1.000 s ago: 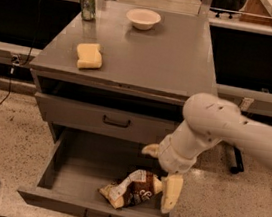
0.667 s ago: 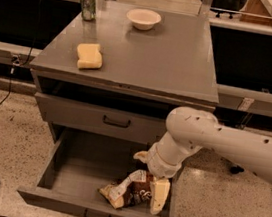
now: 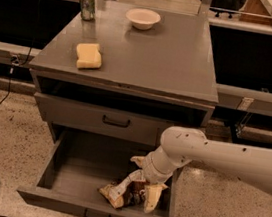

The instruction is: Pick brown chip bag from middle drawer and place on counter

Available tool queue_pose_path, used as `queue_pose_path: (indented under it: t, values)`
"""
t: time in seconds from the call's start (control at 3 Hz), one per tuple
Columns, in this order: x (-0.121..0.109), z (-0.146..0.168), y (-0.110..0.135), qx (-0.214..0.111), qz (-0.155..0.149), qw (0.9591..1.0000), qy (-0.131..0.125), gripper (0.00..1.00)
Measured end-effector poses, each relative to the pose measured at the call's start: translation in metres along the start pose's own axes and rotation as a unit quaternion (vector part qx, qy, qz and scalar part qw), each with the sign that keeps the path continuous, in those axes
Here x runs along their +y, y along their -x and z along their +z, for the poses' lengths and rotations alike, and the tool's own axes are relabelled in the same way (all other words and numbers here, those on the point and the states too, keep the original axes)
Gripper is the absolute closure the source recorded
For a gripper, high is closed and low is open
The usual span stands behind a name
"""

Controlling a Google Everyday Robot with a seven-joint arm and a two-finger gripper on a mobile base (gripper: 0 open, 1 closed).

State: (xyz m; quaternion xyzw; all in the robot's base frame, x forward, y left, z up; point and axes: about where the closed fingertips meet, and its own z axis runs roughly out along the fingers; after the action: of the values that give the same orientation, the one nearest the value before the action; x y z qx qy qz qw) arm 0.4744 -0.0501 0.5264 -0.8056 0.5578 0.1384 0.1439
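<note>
The brown chip bag [image 3: 118, 195] lies crinkled at the front right of the open middle drawer [image 3: 79, 173], the lowest tier of the cabinet. My gripper [image 3: 139, 191] reaches down into the drawer from the right on a white arm. Its cream fingers [image 3: 153, 197] are spread and stand on either side of the bag's right end, so part of the bag is hidden behind them. The bag rests on the drawer floor. The grey counter [image 3: 153, 57] is the cabinet's top, above the drawer.
On the counter lie a yellow sponge [image 3: 89, 56] at the left, a white bowl [image 3: 142, 18] at the back and a can [image 3: 87, 2] at the back left. A shut drawer front [image 3: 116, 122] sits one tier higher. The floor is speckled; cables run at the left.
My arm has swung left and lower into the drawer. The gripper has come down from above the bag's right side to straddle its right end. The bag has barely moved.
</note>
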Motion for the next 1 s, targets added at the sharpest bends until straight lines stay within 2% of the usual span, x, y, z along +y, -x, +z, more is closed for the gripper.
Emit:
queue_pose_path:
  t: [0.33,1.0]
  values:
    - [-0.008,0.036,-0.018,0.014,0.005,0.9998,-0.011,0.0]
    - [-0.022,0.075,-0.043,0.033,0.001,0.999,-0.031,0.0]
